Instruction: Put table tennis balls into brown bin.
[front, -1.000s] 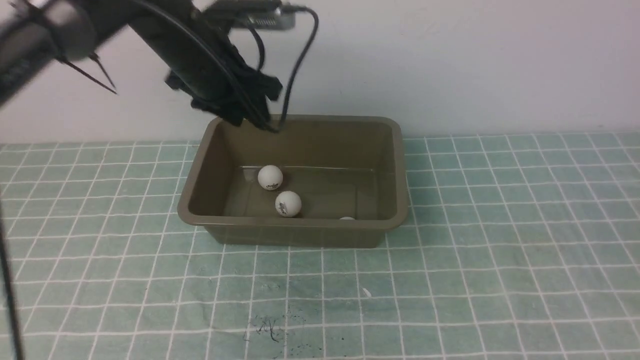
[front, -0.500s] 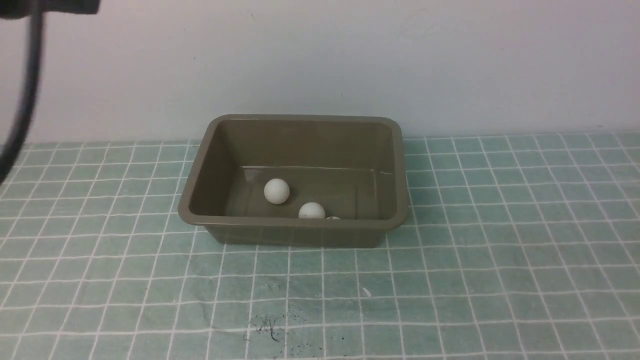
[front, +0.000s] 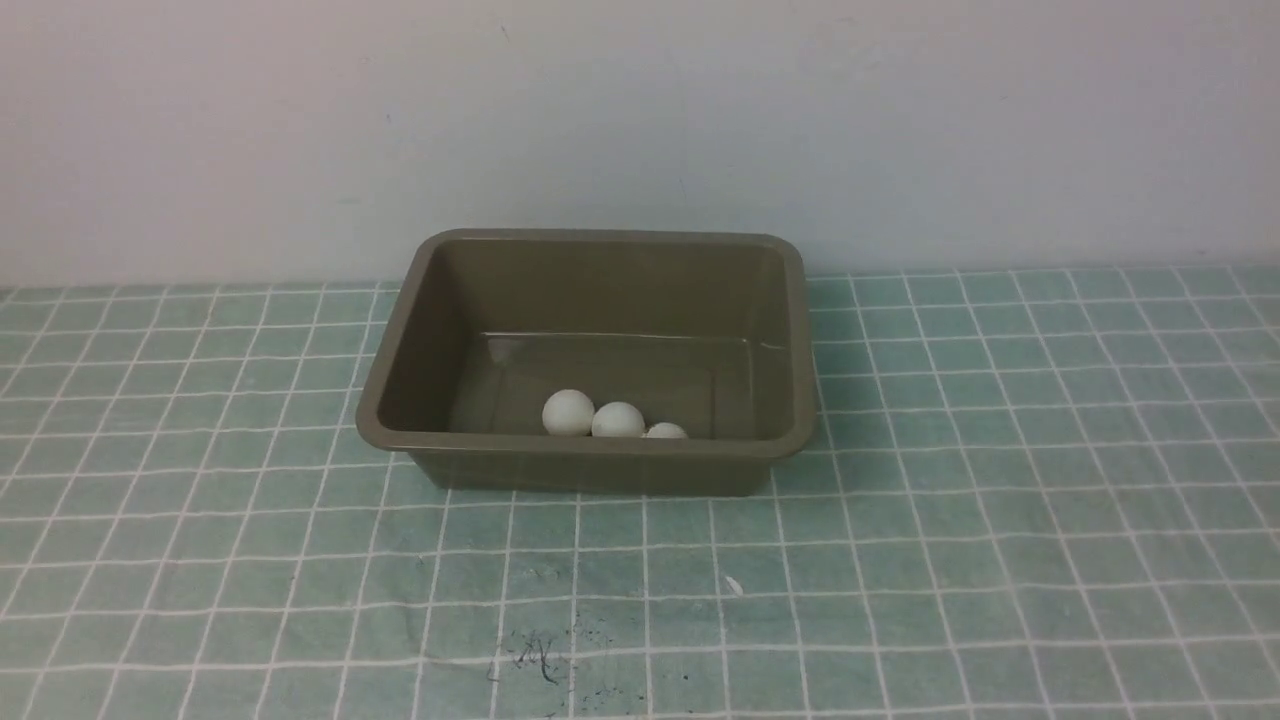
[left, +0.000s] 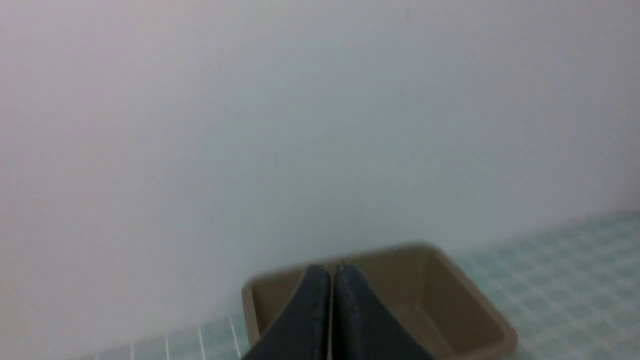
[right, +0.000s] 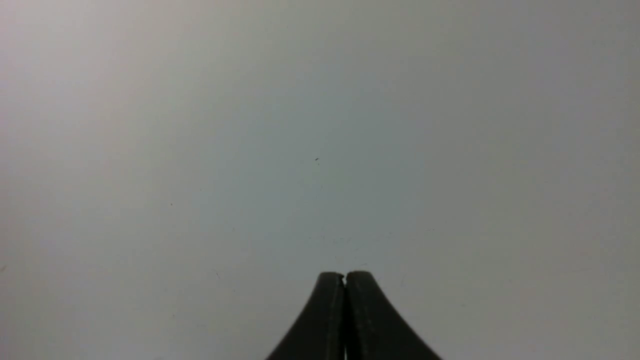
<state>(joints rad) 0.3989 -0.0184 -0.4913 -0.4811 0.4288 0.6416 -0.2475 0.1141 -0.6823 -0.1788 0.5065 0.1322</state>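
Note:
The brown bin (front: 590, 462) stands on the checked cloth near the back wall. Three white table tennis balls lie in a row on its floor against the near wall: one (front: 568, 412), a second (front: 617, 420), and a third (front: 665, 431) half hidden by the rim. Neither arm shows in the front view. In the left wrist view my left gripper (left: 331, 272) is shut with nothing in it, high above and back from the blurred brown bin (left: 465, 305). My right gripper (right: 345, 276) is shut and empty, facing only the bare wall.
A green cloth with a white grid (front: 900, 560) covers the table. A pale wall (front: 640, 120) rises right behind the bin. Dark smudges (front: 535, 660) mark the cloth near the front edge.
My left arm has pulled up and back from over the bin and left the front view, its jaws closing. The balls have rolled toward the bin's near wall and gathered in a row.

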